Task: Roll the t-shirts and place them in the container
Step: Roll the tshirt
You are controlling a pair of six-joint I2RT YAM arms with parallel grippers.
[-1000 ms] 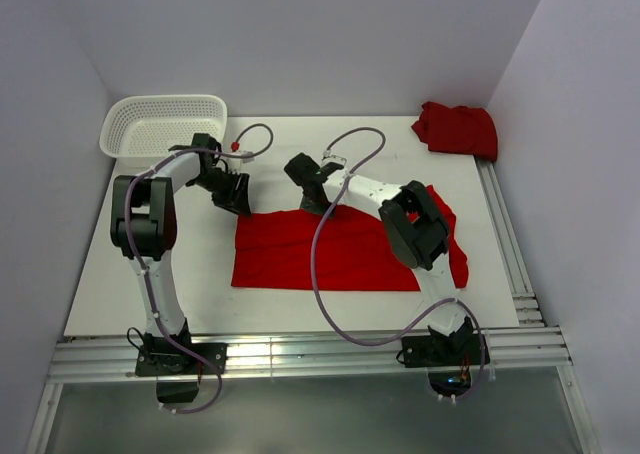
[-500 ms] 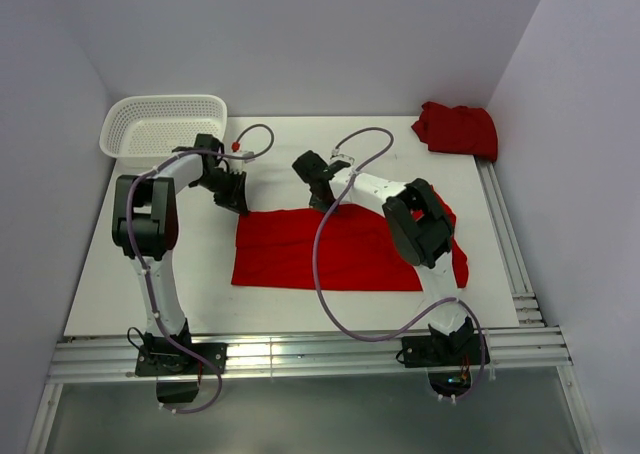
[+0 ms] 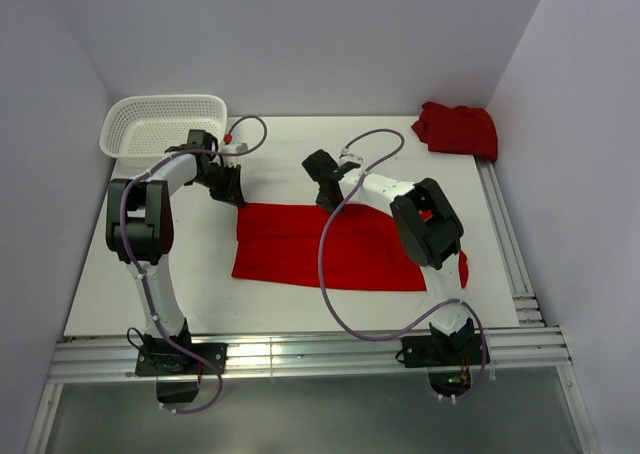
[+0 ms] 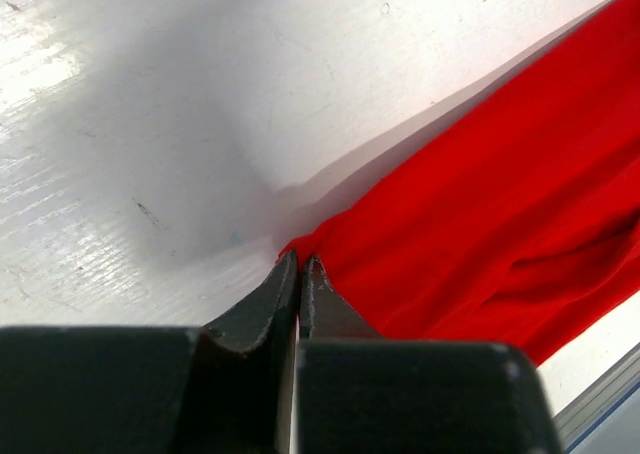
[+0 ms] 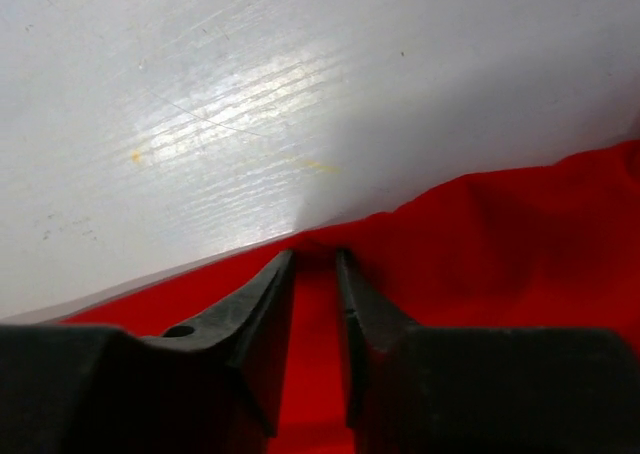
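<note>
The left fingers (image 3: 236, 194) are pressing together on the far left corner of the t-shirt (image 3: 330, 249), pinching its edge off the worktop (image 3: 150, 274) — likely to start the roll from the far side. The right fingers (image 3: 331, 198) are sitting on the same far edge with a narrow gap holding cloth; I cannot tell whether they are gripping. The shirt is lying mid-worktop, bright red, as a smooth flat band. A second t-shirt (image 3: 457, 129) is lying crumpled far right.
</note>
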